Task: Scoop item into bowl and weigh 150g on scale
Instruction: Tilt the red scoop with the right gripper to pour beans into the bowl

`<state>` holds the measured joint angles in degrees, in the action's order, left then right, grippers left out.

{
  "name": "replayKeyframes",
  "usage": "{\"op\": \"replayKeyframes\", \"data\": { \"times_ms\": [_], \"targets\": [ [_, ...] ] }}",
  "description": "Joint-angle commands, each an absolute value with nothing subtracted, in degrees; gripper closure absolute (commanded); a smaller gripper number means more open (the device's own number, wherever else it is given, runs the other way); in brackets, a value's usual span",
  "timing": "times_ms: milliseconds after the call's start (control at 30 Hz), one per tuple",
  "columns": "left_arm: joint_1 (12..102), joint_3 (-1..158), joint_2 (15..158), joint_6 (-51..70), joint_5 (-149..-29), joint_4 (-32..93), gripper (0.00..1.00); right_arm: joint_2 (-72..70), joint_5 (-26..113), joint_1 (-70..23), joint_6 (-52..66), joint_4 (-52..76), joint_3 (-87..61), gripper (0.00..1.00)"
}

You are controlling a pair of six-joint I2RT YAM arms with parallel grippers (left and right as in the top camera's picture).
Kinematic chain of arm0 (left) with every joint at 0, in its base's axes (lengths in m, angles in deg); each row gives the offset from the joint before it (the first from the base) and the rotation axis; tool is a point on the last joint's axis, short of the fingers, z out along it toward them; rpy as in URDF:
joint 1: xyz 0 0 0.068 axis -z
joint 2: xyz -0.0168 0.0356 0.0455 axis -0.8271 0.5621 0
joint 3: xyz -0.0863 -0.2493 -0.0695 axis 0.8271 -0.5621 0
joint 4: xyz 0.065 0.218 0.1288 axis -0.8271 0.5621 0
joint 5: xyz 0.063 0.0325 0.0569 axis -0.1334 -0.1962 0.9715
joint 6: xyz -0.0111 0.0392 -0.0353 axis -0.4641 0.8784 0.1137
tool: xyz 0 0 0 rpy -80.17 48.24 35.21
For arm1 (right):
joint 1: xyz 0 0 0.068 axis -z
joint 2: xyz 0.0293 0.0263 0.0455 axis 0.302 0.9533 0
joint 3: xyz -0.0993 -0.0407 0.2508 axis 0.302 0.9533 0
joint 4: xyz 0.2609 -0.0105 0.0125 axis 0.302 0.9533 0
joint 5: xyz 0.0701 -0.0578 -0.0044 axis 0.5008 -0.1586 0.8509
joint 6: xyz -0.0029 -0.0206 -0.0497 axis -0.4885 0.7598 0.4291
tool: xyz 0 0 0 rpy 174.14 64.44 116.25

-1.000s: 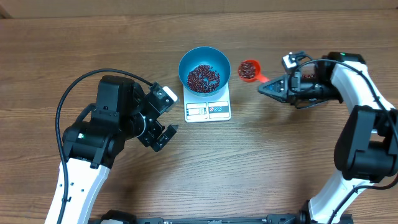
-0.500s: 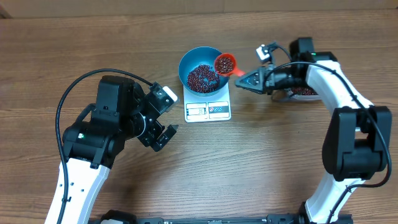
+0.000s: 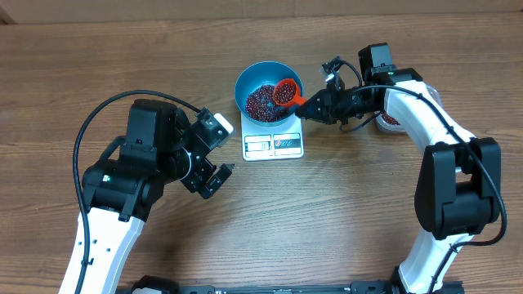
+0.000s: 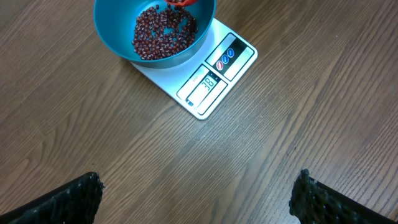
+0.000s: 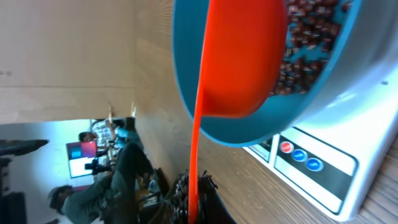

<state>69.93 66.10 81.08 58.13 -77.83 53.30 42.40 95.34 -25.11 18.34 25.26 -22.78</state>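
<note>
Right claw (image 3: 315, 106): mine, pinched together on the thin handle of the orange-red scoop (image 3: 285, 91), just right of the scale's (image 3: 274, 145) back corner.
Scoop: cup tipped inside the bowl's right rim, above the scale's back half.
Bowl (image 3: 242, 82): blue, sitting on the scale, wider than it.
Beans (image 3: 261, 102): dark red-brown heap in the bowl's bottom, over the scale.
Display (image 4: 208, 84): on the scale's front edge; digits lit, though I can't read them surely.
Left claw (image 3: 221, 153): fingers wide apart, empty, left of the scale and well apart from it.
</note>
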Motion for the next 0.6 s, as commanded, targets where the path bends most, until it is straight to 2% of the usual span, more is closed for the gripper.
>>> {"op": "replayKeyframes", "data": {
  "times_ms": [0,567],
  "targets": [
    [69.6,67.5,81.3,57.5,-77.7,53.1,0.0,39.4,92.0,-25.0,17.9,25.2,-25.0,0.96],
    [69.6,67.5,81.3,57.5,-77.7,53.1,0.0,36.5,77.9,-31.3,21.4,29.1,-28.1,0.96]
  ]
}}
